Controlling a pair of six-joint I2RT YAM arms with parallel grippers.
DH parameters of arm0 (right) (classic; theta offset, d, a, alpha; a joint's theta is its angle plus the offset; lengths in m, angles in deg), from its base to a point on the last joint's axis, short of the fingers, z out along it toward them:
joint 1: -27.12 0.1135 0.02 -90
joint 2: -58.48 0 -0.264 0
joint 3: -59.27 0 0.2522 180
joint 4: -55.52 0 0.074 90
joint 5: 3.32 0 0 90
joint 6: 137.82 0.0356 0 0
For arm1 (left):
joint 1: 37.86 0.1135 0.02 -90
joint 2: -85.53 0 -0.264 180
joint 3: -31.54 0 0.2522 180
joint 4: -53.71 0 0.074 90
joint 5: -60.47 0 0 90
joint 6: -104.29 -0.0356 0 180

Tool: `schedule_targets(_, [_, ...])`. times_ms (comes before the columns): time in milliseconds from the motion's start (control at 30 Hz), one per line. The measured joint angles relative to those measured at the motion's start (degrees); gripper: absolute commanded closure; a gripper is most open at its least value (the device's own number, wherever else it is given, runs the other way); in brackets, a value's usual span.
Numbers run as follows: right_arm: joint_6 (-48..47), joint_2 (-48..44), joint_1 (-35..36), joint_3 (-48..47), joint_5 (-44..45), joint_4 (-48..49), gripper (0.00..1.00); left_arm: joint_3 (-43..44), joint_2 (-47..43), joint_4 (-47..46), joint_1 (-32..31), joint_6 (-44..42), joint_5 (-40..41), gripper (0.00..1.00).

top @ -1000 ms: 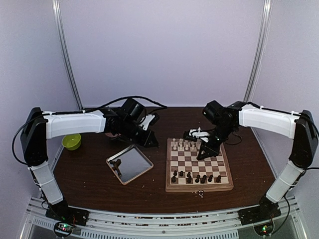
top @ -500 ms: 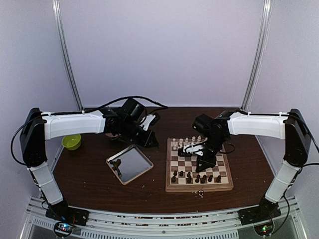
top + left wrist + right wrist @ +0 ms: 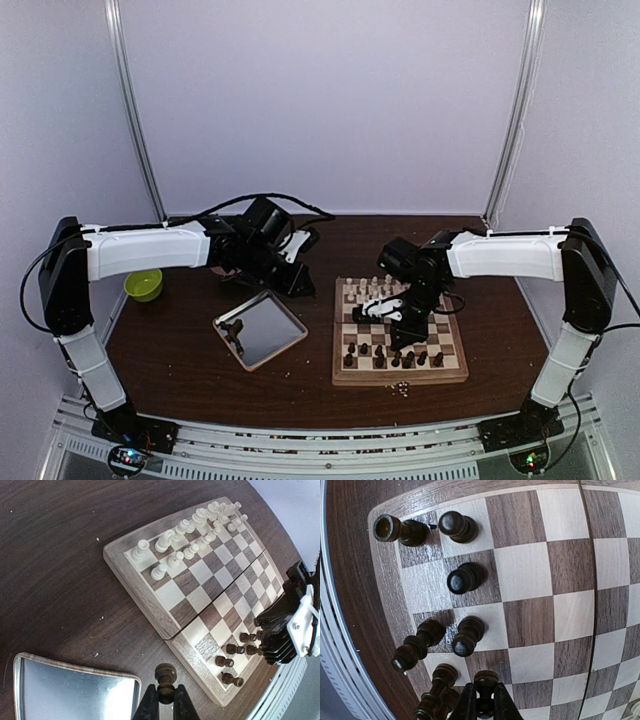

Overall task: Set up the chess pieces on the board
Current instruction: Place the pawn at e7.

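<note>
The board (image 3: pixel 399 377) lies right of centre. Cream chess pieces (image 3: pixel 368 291) stand along its far rows and dark ones (image 3: pixel 392 355) along its near rows. My right gripper (image 3: pixel 405 330) hangs over the near half, shut on a dark piece (image 3: pixel 486 678) just above the squares, beside several standing dark pieces (image 3: pixel 462 577). Off the board's left side, above bare table, my left gripper (image 3: pixel 302 284) is shut on another dark piece (image 3: pixel 166 674). Its fingertips (image 3: pixel 152 692) pinch the piece's neck between the tray and the board's rim (image 3: pixel 146 602).
A square silver metal tray (image 3: pixel 262 328) sits left of the board, with a green bowl (image 3: pixel 143 285) further left. Small crumbs (image 3: pixel 400 388) lie in front of the board's near edge. The right arm (image 3: pixel 295 625) shows over the board's near half in the left wrist view.
The right arm has moved down over the board, holding a dark piece. The left arm has not moved.
</note>
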Motion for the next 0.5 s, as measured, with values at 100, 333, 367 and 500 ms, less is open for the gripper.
schedule_targets(100, [0.0,0.1,0.1,0.0,0.6,0.5,0.86,0.0,0.0,0.0,0.0,0.0,0.1,0.89])
schedule_targets(333, [0.1,1.0,0.2,0.0,1.4,0.8,0.85,0.0,0.0,0.0,-0.1,-0.1,0.1,0.89])
schedule_targets(367, [0.1,1.1,0.2,0.0,1.4,0.8,0.84,0.0,0.0,0.0,-0.2,-0.1,0.1,0.89])
schedule_targets(500, [0.1,1.8,0.4,0.0,1.6,0.9,0.81,0.0,0.0,0.0,-0.2,-0.1,0.1,0.89])
